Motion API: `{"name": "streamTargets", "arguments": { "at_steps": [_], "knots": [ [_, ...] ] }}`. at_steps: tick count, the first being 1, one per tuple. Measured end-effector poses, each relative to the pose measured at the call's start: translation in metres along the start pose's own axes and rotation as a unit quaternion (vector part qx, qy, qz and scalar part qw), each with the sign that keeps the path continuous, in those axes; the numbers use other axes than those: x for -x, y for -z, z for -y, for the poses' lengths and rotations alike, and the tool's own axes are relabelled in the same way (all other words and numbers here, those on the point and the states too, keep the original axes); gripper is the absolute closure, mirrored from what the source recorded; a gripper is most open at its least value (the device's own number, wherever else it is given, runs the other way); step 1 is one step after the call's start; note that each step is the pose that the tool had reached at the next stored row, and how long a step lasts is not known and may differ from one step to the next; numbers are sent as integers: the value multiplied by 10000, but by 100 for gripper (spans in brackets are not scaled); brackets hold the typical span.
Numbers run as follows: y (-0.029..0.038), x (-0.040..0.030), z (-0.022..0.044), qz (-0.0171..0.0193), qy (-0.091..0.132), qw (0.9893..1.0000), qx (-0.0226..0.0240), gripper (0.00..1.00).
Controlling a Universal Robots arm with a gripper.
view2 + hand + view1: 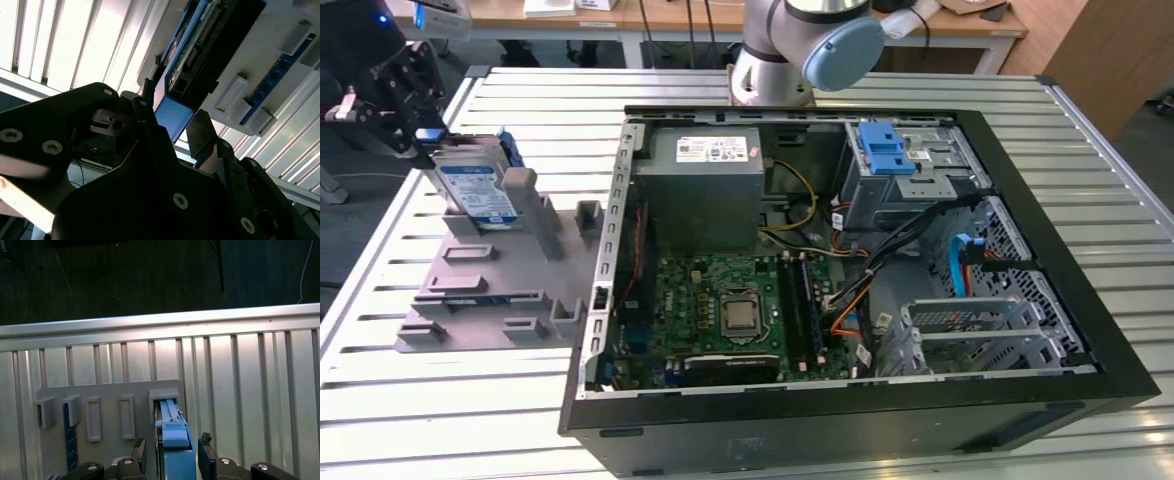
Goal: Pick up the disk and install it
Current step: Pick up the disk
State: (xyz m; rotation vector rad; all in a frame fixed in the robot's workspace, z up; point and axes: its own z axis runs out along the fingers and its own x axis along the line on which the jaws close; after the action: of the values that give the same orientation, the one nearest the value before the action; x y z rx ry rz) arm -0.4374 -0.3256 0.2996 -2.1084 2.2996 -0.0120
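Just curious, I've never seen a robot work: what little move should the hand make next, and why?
Probably close on the disk: the hand straddles it with a finger each side, and it stands in its grey holder.

We stand before a work table [467,420] topped with ribbed, silvery metal slats and closed along its edge by a plain metal rail [150,322]. Light comes from above and glares off the slats [75,45], which shine almost white in the second wrist view. Beyond the far side of the table in the exterior view runs a row of wooden desks [667,18] on pale legs, and a tall wooden panel [1107,50] stands at the exterior view's right. Past the rail in the first wrist view we see a dark floor [125,280] with thin cables [220,265] across it.
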Motion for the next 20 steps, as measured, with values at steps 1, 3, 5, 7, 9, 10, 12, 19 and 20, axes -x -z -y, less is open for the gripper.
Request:
{"name": "streamTargets", "arguments": {
  "at_steps": [1,3,5,7,9,10,12,19,20],
  "knots": [
    [-10,2,0,0,0,10000,0,47],
    [-32,4,-1,-1,0,10000,0,47],
    [-57,5,-2,-2,0,10000,0,47],
    [-85,4,-2,-5,0,10000,0,47],
    [-106,4,-3,-8,0,10000,-1,47],
    [-112,4,-3,-9,0,10000,0,47],
    [-114,4,-3,-10,0,10000,1,48],
    [-119,4,-3,-19,0,10000,-1,56],
    [-119,4,-3,-21,0,10000,-1,56]
  ]
}}
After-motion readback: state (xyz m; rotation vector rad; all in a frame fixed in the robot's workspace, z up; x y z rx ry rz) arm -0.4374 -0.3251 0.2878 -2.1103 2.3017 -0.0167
